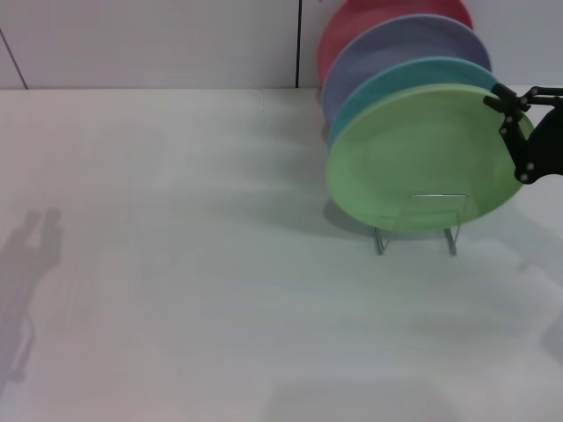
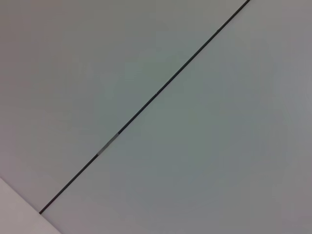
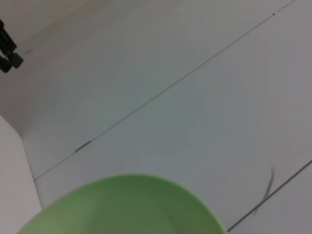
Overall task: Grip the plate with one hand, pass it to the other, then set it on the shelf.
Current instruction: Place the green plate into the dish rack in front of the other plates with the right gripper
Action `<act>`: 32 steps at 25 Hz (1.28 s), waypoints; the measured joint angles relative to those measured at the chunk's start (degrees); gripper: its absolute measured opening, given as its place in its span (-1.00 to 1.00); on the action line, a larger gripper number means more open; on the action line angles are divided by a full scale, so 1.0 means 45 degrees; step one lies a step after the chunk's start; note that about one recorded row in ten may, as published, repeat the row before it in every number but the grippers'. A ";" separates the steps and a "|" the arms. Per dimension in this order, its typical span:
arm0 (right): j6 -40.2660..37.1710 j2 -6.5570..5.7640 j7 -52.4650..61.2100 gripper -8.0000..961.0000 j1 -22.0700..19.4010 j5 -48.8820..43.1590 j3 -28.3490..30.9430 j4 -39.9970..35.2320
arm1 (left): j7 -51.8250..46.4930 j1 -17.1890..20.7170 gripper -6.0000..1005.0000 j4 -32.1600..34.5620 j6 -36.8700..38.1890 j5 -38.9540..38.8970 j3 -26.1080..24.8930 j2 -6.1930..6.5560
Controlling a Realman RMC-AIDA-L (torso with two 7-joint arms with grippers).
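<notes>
We see the light green plate (image 1: 412, 158) standing on edge, foremost in the wire shelf (image 1: 420, 221) on the counter (image 1: 193, 290), face toward us. Our right end effector (image 1: 519, 132) sits at its right rim, fingers seemingly astride the edge; whether they grip, we cannot tell. Our left arm is out of view.
</notes>
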 joint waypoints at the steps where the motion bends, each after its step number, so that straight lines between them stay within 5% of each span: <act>1: 0.0039 0.0000 0.0000 -0.91 0.0004 0.0000 -0.0018 0.0000 | 0.0000 0.0000 -0.27 0.0000 0.0000 0.0000 0.0000 0.0000; 32: 0.0209 0.0008 0.1674 -0.62 -0.0019 0.0124 -0.0644 -0.0221 | 0.0000 0.0014 -0.25 -0.0089 -0.0014 0.0001 -0.0101 0.0016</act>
